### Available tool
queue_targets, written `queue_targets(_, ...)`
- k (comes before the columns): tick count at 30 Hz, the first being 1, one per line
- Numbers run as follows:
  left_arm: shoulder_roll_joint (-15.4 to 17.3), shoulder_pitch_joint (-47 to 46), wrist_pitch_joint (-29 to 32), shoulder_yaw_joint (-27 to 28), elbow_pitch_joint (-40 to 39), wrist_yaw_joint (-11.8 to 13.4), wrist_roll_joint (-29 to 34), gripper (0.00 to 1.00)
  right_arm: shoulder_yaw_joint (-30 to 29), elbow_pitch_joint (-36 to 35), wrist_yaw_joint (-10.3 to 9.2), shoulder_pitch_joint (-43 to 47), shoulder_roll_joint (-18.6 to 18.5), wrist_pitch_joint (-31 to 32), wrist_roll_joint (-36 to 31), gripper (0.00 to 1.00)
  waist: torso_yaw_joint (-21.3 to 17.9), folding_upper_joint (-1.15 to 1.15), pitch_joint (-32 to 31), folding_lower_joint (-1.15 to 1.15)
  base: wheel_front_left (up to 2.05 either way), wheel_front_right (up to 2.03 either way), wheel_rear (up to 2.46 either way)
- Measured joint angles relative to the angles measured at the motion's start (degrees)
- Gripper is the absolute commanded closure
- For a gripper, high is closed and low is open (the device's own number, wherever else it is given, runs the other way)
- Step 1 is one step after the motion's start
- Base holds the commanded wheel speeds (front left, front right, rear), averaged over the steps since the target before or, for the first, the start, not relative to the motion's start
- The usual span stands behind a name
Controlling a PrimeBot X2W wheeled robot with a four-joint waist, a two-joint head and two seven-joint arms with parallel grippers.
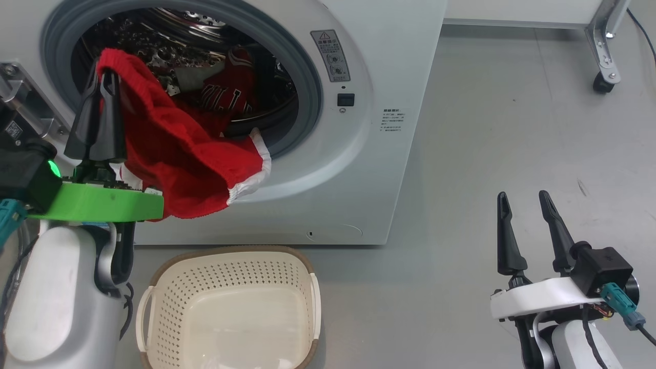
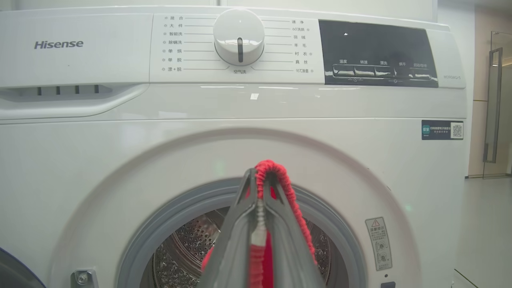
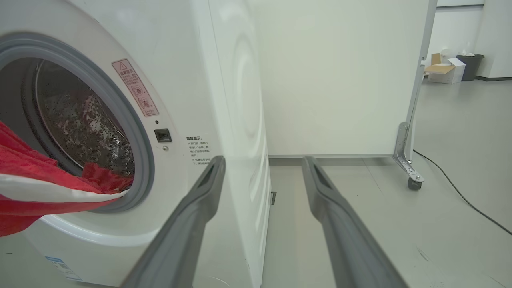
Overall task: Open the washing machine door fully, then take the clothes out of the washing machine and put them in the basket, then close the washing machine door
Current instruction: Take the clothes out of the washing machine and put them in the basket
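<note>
Clothes (image 1: 184, 154) of bright red knit with white trim spill from the washing machine (image 1: 400, 61), whose grey-ringed drum mouth (image 1: 310, 97) stands uncovered. The left claw (image 1: 102, 77) is pinched tight on the top edge of the front garment and holds it up before the upper left of the mouth, so the cloth drapes down from the fingertips, crosses the mouth's lower rim and hangs over the machine's white face. In the left wrist view the left claw (image 2: 262, 180) has both fingers meeting on a red ribbed hem (image 2: 280, 176) that loops over their tips, with the perforated steel drum (image 2: 188, 240) behind and the control dial (image 2: 239, 36) above. A second red piece (image 1: 233, 95), marked with white lettering, lies deeper in the drum. The basket (image 1: 230, 252) stands on the grey floor (image 1: 512, 128) just before the machine's foot, lower in the head view than the hanging cloth and apart from it. The right claw (image 1: 523, 197) hovers over the floor well to the machine's right, fingers spread wide, gripping nothing. In its own wrist view the right claw (image 3: 264, 160) points past the machine's front corner, and red cloth with a white band (image 3: 40, 176) crosses the mouth's rim at the left edge. A wheeled frame leg (image 1: 607, 61) stands at far right
</note>
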Motion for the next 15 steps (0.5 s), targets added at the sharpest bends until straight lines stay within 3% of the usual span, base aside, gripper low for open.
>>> queue_targets(10, -0.33, 3.15, -0.01, 0.65, -6.31, 0.00, 0.20, 1.00, -0.03, 0.08, 0.49, 0.84, 0.03, 0.00, -0.01, 0.00, 0.79, 0.00, -0.60, 0.00, 0.00, 0.00, 0.00)
queue_targets(15, -0.30, 7.87, -0.01, -1.02, -4.13, 0.00, -0.41, 1.00, 0.01, 0.20, 1.02, 0.90, 0.03, 0.00, -0.08, 0.00, 1.15, 0.00, -0.99, 0.00, 0.00, 0.00, 0.00)
